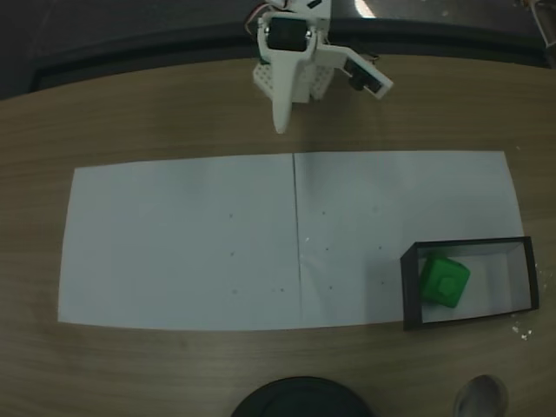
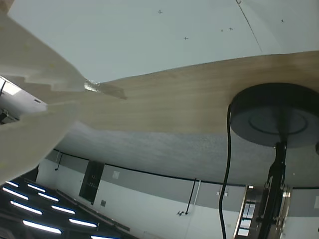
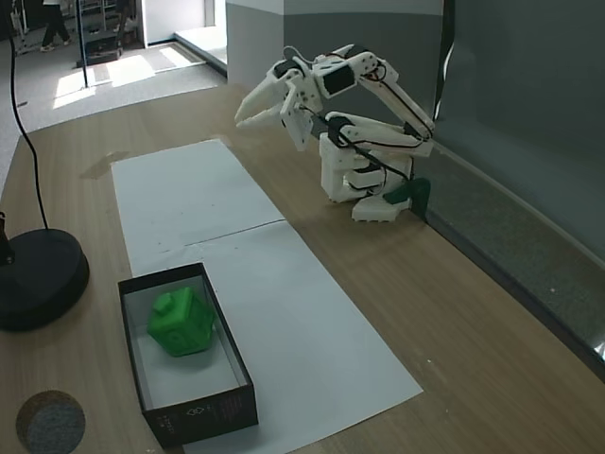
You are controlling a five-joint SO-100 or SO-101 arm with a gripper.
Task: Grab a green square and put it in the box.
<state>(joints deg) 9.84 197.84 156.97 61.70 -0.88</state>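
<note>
The pincer (image 3: 248, 111) is folded up over the arm's base at the back of the counter (image 3: 397, 312), holding nothing, and its white fingers look pressed together or nearly so in both fixed views, so I'd call it closed. It's well apart from everything else. Out from there you cross the white paper sheets (image 1: 191, 243) to the box (image 1: 532, 278), a low tray with thin black walls and a white floor. The green square (image 1: 444, 279) already sits inside, towards one end and tilted a bit rather than flat. It's bright green plastic with rounded edges and an embossed mark on the upper face. My guess: light, stiff, somewhat slick, not fragile. If you had to grab it, squeeze two flat opposite sides, not the rounded corners.
</note>
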